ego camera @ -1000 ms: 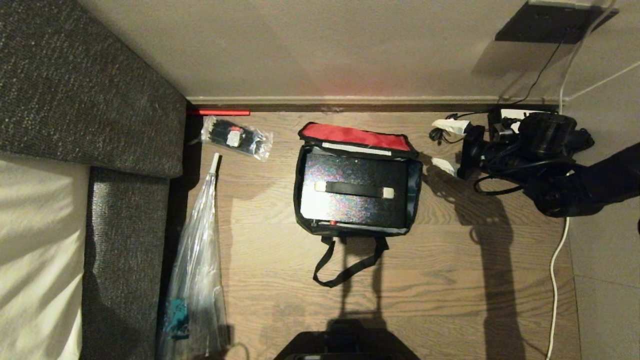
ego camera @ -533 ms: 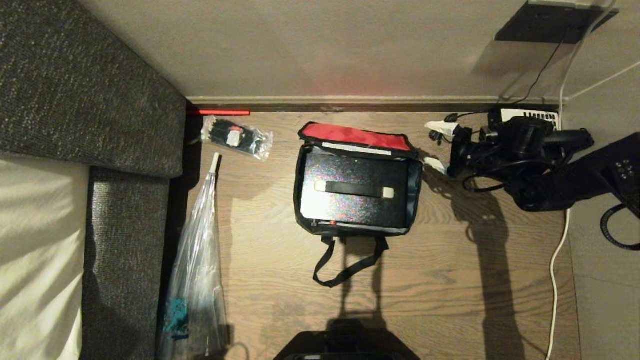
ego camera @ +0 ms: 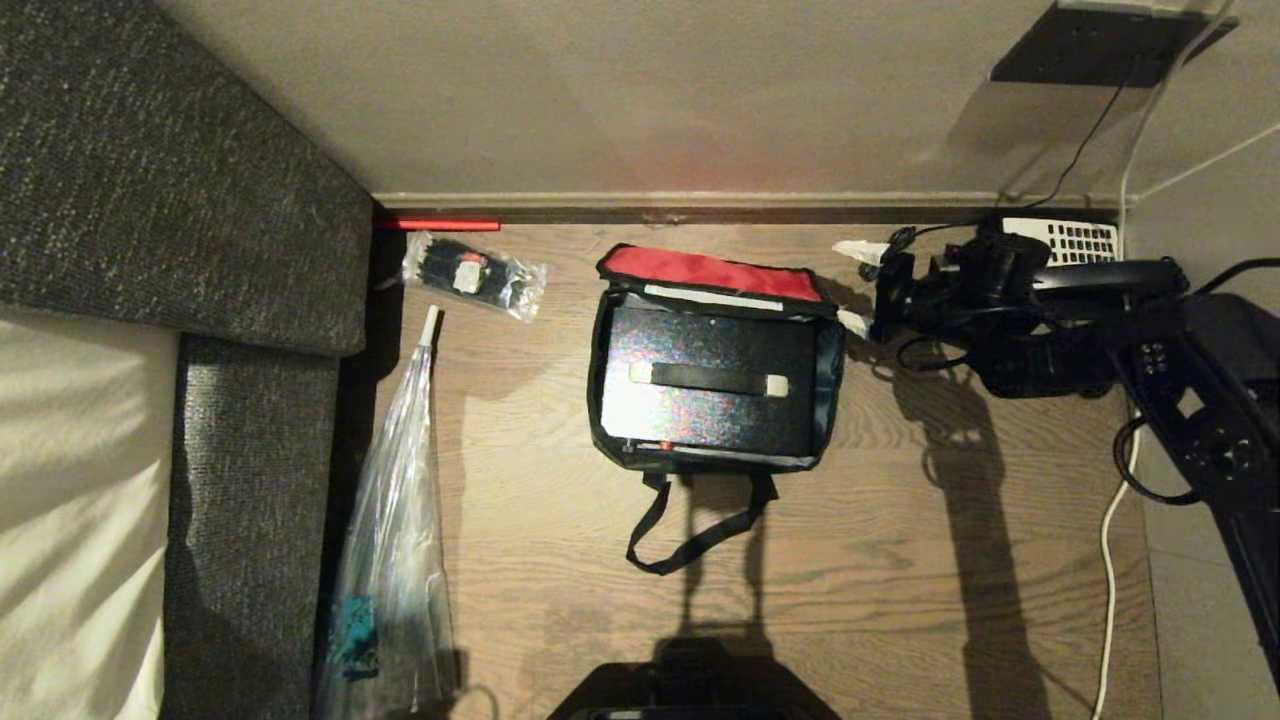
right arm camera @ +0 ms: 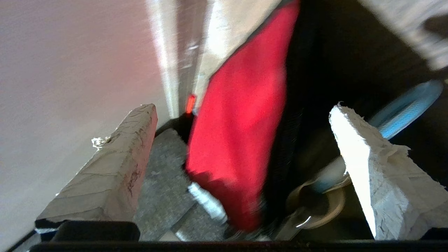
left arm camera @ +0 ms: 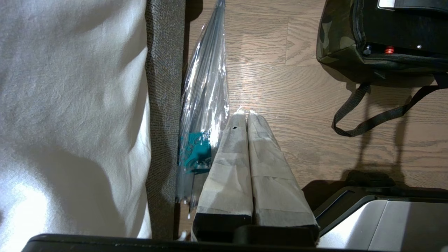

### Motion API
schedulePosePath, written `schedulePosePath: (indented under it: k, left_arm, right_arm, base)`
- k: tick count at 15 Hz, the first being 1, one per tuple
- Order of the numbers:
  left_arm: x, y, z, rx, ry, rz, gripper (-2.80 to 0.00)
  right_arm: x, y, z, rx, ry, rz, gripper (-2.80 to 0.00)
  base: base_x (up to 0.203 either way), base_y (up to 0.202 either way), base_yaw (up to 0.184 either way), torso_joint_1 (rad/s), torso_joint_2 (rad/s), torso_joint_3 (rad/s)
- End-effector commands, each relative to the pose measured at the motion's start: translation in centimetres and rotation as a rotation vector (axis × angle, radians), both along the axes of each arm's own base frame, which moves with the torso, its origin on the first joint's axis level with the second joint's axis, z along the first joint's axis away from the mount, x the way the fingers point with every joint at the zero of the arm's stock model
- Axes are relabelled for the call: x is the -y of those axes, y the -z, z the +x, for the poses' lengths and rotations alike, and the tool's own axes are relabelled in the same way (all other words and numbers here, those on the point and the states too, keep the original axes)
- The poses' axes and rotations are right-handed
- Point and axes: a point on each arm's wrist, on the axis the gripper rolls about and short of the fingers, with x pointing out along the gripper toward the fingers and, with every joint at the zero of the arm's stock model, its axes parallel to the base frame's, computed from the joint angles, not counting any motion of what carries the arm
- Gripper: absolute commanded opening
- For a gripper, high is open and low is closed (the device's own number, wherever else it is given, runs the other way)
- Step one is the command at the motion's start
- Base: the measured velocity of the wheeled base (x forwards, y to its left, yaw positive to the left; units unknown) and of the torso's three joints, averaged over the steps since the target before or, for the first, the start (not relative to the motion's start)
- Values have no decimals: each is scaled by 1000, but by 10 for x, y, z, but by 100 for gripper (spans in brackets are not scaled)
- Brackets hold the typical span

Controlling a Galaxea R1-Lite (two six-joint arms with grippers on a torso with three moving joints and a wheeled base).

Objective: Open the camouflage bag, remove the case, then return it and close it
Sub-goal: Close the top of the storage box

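- The camouflage bag (ego camera: pixel 715 385) is sitting on the wood floor (ego camera: pixel 900 560) near the wall, lid flipped back and showing red lining.
- The case (ego camera: pixel 710 380) is lying flat inside it, handle up.
- The right gripper (ego camera: pixel 852 285) is hovering just beside the bag's far right corner, fingers spread wide, grasping nothing.
- The left gripper (left arm camera: pixel 246 113) is hanging beside the sofa (left arm camera: pixel 164 87), fingers pressed together, empty.
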Motion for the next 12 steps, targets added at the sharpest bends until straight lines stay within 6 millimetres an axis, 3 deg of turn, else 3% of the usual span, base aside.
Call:
schedulePosePath:
  k: [1, 4, 9, 10, 12]
  left_arm:
    - [0, 0, 0, -1, 0, 0, -280]
    - [0, 0, 0, -4, 0, 0, -280]
    - [0, 0, 0, -4, 0, 0, -280]
    - [0, 0, 0, -4, 0, 0, -280]
    - [0, 0, 0, -1, 0, 0, -280]
  right_arm:
    - [-3, 21, 10, 4, -11, 6, 0]
    - [-10, 27, 12, 40, -35, 33, 0]
    - [-24, 13, 8, 149, -76, 75, 0]
    - [-25, 14, 8, 149, -76, 74, -280]
    - [-25, 14, 8, 158, -78, 65, -280]
  base:
    - [0, 0, 0, 0, 0, 0]
    - [0, 0, 0, 0, 0, 0]
    - [0, 0, 0, 0, 0, 0]
    - [0, 0, 0, 0, 0, 0]
    - [0, 0, 0, 0, 0, 0]
